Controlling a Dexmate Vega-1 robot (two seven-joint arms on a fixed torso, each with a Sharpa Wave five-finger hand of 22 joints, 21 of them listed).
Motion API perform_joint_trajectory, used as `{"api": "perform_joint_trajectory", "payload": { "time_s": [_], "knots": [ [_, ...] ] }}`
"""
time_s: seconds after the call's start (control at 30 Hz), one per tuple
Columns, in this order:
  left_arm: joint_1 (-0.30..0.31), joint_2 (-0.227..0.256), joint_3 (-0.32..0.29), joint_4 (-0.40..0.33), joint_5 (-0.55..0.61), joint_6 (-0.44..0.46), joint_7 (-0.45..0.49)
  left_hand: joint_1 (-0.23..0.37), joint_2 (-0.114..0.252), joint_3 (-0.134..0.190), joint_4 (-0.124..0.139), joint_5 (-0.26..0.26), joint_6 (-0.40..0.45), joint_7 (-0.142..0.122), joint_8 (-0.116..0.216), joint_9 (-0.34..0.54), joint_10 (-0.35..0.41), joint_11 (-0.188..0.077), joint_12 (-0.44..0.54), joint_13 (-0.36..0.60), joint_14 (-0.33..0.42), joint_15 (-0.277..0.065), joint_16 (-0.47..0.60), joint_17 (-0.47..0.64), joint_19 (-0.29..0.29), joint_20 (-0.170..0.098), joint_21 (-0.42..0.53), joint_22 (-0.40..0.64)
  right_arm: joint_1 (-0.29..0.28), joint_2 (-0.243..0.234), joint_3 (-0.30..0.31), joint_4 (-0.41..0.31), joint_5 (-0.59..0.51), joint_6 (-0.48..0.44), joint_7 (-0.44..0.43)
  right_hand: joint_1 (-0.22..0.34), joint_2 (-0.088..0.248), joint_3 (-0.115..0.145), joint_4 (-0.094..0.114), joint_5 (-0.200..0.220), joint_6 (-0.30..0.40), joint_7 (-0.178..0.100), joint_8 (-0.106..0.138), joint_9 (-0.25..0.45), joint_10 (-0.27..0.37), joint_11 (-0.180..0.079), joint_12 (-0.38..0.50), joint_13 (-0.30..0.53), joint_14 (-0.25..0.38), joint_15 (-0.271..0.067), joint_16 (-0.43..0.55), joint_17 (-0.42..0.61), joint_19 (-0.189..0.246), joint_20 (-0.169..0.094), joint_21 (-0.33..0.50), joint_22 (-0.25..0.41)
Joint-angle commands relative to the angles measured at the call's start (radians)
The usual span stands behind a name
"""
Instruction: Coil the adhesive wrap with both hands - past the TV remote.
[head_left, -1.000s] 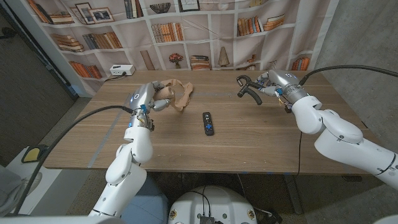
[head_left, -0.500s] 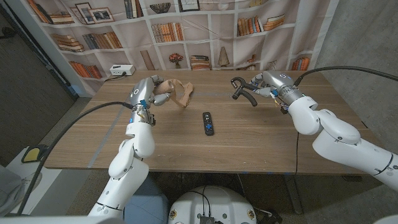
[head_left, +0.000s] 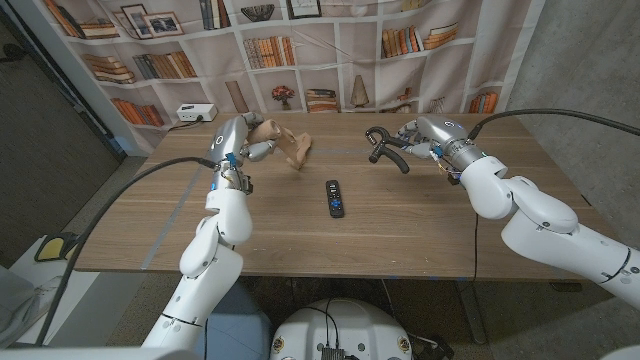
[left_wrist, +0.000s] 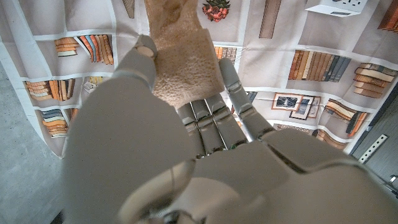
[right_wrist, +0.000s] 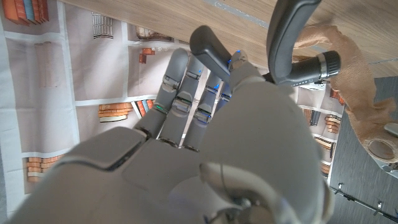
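The left hand (head_left: 252, 148) was raised over the far left part of the tabletop (head_left: 400, 215), gripping the tan wrap (head_left: 288, 148). In the left wrist view the wrap (left_wrist: 180, 59) sat between the thumb and the fingers (left_wrist: 233, 93), its textured strip running up and away from the hand (left_wrist: 180, 149). From the head view, the free length of wrap hung from the hand as a crumpled loop, its lower end close to the tabletop; contact could not be confirmed.

The right hand (head_left: 415, 135) was at the far right part of the tabletop, holding a black grip trainer (head_left: 385, 145) by one handle. In the right wrist view the trainer (right_wrist: 292, 56) stood against the hand (right_wrist: 205, 143), with fingers (right_wrist: 180, 87) curled round one dark handle and the other handle projecting clear. The wrap (right_wrist: 348, 81) also showed there, beyond the trainer.

The remote (head_left: 334, 198) lay flat near the middle of the tabletop, between the two hands and nearer the robot than either, apart from both. The wrap was on the far side of the remote and to its left.

A white box (head_left: 196, 113) sat at the far left corner, against a bookshelf backdrop (head_left: 330, 60).
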Motion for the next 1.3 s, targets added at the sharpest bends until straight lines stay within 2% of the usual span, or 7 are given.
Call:
{"api": "perform_joint_trajectory", "payload": {
  "time_s": [0.03, 0.33, 0.43, 0.53, 1.3],
  "knots": [
    [-0.038, -0.009, 0.013, 0.017, -0.028, -0.008, 0.025, 0.206, 0.204, 0.006, 0.002, 0.002, 0.008, -0.002, 0.005, 0.048, 0.008, -0.004, -0.004, 0.008, 0.082, -0.071, 0.000, 0.006, -0.006, 0.001, 0.010, -0.002, -0.001, -0.005, -0.003, 0.009, 0.005, 0.044, 0.012, 0.035, 0.037, 0.129, -0.022, 0.008, 0.008, 0.000, 0.004, 0.005, 0.013, -0.006, 0.007, 0.001, 0.067, -0.154, 0.001, 0.004, -0.005, -0.123, 0.010, 0.001],
    [-0.056, -0.007, 0.020, 0.023, -0.034, -0.020, 0.045, 0.206, 0.203, 0.006, 0.003, 0.002, 0.007, -0.004, 0.006, 0.048, 0.009, -0.004, -0.007, 0.010, 0.084, -0.071, -0.004, 0.010, -0.010, 0.000, 0.018, -0.009, -0.007, -0.012, 0.002, 0.013, 0.010, 0.088, 0.013, 0.034, 0.037, 0.129, -0.022, 0.008, 0.009, -0.003, 0.004, 0.006, 0.011, -0.008, 0.006, 0.002, 0.067, -0.154, -0.001, 0.004, -0.006, -0.123, 0.012, 0.001],
    [-0.062, 0.001, 0.018, 0.057, -0.048, -0.081, 0.106, 0.206, 0.202, 0.007, 0.003, 0.003, 0.011, -0.002, 0.008, 0.047, 0.011, -0.003, -0.009, 0.009, 0.085, -0.071, -0.006, 0.012, -0.014, 0.000, 0.022, -0.013, -0.012, -0.016, 0.009, 0.013, 0.014, 0.098, 0.010, 0.034, 0.037, 0.129, -0.022, 0.008, 0.009, -0.005, 0.004, 0.006, 0.012, -0.007, 0.006, 0.002, 0.067, -0.154, -0.001, 0.004, -0.007, -0.123, 0.012, 0.001],
    [-0.065, 0.000, 0.021, 0.068, -0.049, -0.095, 0.131, 0.208, 0.202, 0.008, 0.002, 0.003, 0.014, 0.000, 0.008, 0.045, 0.018, -0.004, -0.009, 0.007, 0.087, -0.071, -0.007, 0.013, -0.012, 0.001, 0.026, -0.016, -0.016, -0.019, 0.012, 0.012, 0.017, 0.105, 0.011, 0.034, 0.037, 0.129, -0.022, 0.008, 0.008, -0.004, 0.003, 0.006, 0.012, -0.008, 0.006, 0.002, 0.067, -0.154, -0.002, 0.003, -0.008, -0.123, 0.013, 0.001],
    [-0.102, 0.005, 0.044, 0.063, -0.036, -0.066, 0.090, 0.206, 0.201, 0.011, 0.005, 0.003, 0.014, -0.006, 0.011, 0.043, 0.028, -0.003, -0.019, 0.009, 0.107, -0.071, -0.026, 0.005, -0.022, -0.001, 0.049, -0.044, -0.018, -0.026, 0.007, 0.020, 0.020, 0.196, 0.018, 0.031, 0.037, 0.128, -0.020, 0.007, 0.010, -0.005, 0.004, 0.006, 0.016, -0.010, 0.005, 0.003, 0.068, -0.154, -0.004, 0.006, -0.013, -0.122, 0.019, 0.001]
  ]
}}
